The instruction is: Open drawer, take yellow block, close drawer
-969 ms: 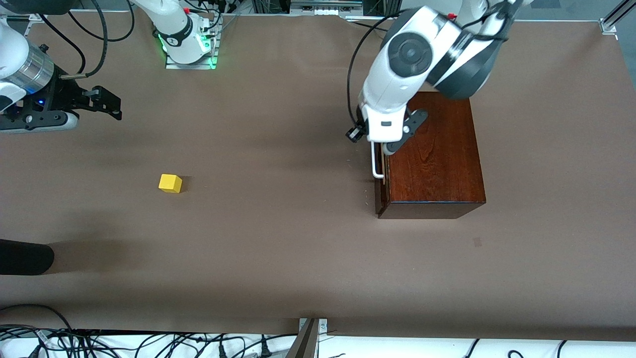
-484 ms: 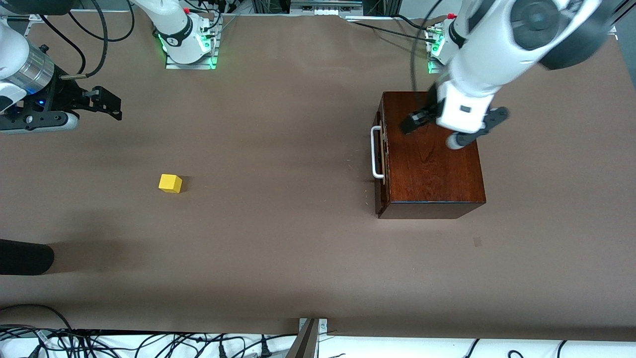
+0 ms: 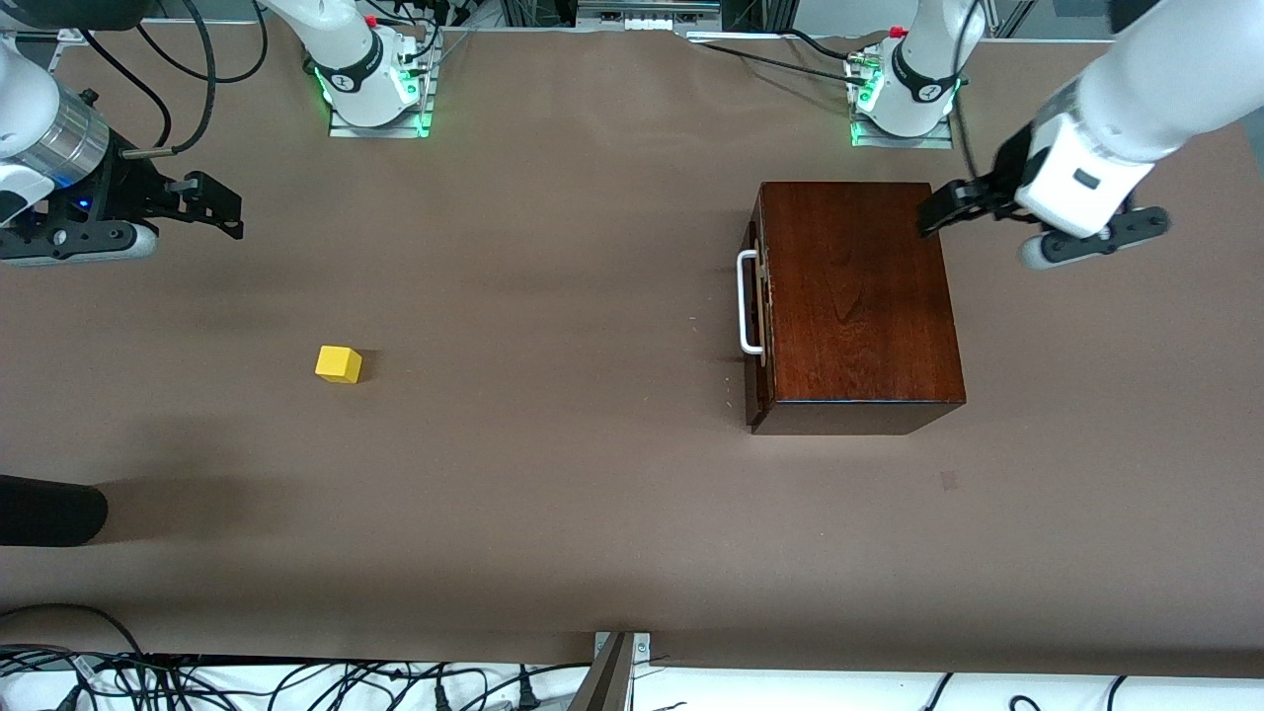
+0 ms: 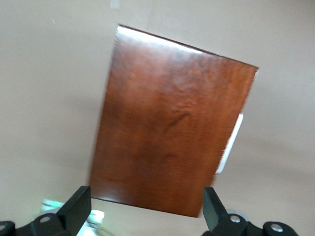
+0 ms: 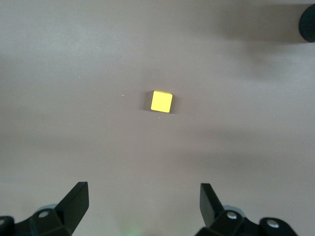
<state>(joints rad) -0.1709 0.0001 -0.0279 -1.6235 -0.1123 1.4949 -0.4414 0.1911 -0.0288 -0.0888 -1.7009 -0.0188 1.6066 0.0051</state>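
Note:
The dark red-brown wooden box [image 3: 859,296] stands toward the left arm's end of the table. Its drawer [image 3: 760,326] is closed, and the white loop handle [image 3: 748,301] faces the right arm's end. The yellow block [image 3: 338,363] lies on the bare table toward the right arm's end. My left gripper [image 3: 1037,222] is open and empty in the air, over the table beside the box. Its wrist view shows the box [image 4: 172,132] and handle [image 4: 230,145] past its open gripper [image 4: 146,216]. My right gripper [image 3: 222,205] waits open, and its wrist view [image 5: 142,206] shows the block [image 5: 161,102].
A black rounded object [image 3: 49,511] juts in at the table's edge at the right arm's end, nearer the front camera than the block. The arm bases [image 3: 375,79] [image 3: 904,89] stand along the top. Cables lie off the table's near edge.
My left gripper has left the drawer handle, risen, and swung over the box top to the box's side at the left arm's end. The right arm has not moved.

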